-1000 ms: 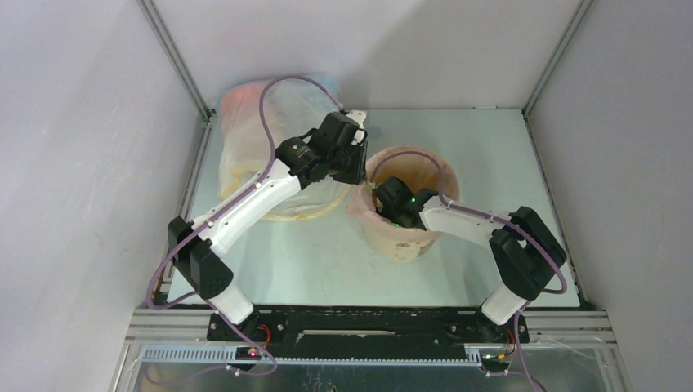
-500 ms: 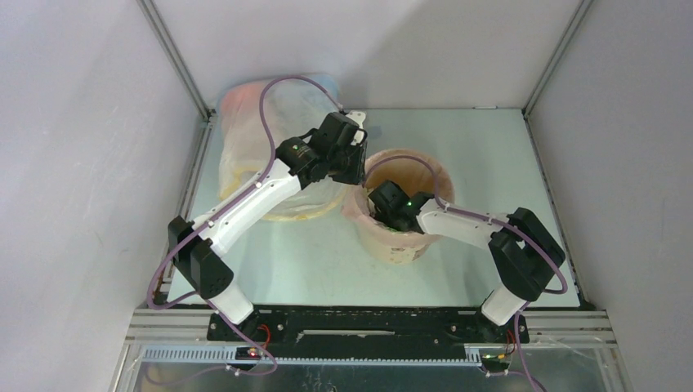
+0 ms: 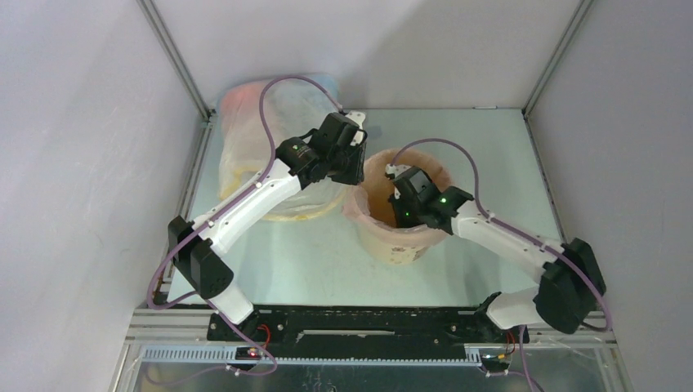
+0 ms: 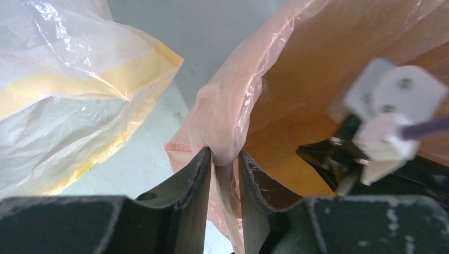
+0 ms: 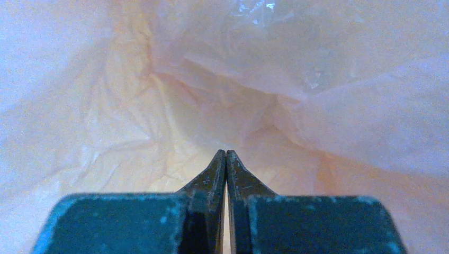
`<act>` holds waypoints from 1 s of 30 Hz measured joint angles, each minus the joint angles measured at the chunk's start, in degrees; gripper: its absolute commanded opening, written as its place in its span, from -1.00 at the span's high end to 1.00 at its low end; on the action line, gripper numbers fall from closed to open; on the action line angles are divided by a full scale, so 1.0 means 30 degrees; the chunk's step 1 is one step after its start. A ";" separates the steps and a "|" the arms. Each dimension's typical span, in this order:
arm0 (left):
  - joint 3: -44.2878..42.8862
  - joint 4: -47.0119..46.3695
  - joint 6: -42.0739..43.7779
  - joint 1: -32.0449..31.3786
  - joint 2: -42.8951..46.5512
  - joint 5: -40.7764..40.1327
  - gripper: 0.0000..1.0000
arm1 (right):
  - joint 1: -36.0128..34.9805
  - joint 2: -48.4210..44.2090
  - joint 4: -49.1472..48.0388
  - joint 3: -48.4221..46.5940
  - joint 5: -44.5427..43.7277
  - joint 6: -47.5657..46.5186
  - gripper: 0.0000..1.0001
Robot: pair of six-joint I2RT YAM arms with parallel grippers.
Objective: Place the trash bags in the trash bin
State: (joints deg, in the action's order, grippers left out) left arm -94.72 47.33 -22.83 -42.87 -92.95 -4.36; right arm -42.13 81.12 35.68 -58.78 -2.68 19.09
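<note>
The tan trash bin [image 3: 402, 242] stands mid-table. The pale-pink trash bag [image 3: 356, 211] lines it and folds over its rim. My left gripper [image 3: 356, 170] is at the bin's left rim. In the left wrist view it [image 4: 225, 159] is shut on the bag's folded edge [image 4: 238, 95] and the rim under it. My right gripper [image 3: 398, 214] reaches down inside the bin. In the right wrist view it [image 5: 226, 153] is shut and empty, with crinkled pink bag [image 5: 159, 79] all around. Its dark fingers [image 4: 325, 157] also show in the left wrist view.
A big clear whitish sack with a yellow hem [image 3: 270, 122] lies at the back left, just behind my left gripper, and also shows in the left wrist view [image 4: 69, 95]. Grey walls and frame posts close in the table [image 3: 490, 147].
My right arm's elbow has swung out to the right and down, and its wrist has shifted right and toward the bin's far side. My left gripper has kept its hold.
</note>
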 measured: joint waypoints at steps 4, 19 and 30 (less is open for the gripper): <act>0.0000 0.0000 0.0000 0.0000 0.0000 0.0000 0.34 | 0.0095 -0.1865 0.0415 -0.0073 -0.0058 0.0007 0.77; 0.0000 0.0058 0.0284 0.0000 0.0015 0.0000 -0.20 | 0.1107 -0.7985 0.1639 -0.2331 -0.0517 0.0036 -0.14; 0.0131 -0.0452 0.0299 0.0000 0.1698 -0.0007 -0.26 | 0.3723 -1.0353 0.3293 -0.2375 -0.2703 0.0291 -0.29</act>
State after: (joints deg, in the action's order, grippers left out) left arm -94.32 45.98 -21.93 -42.87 -87.85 -4.38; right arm -30.96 50.06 45.56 -65.91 -10.79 19.97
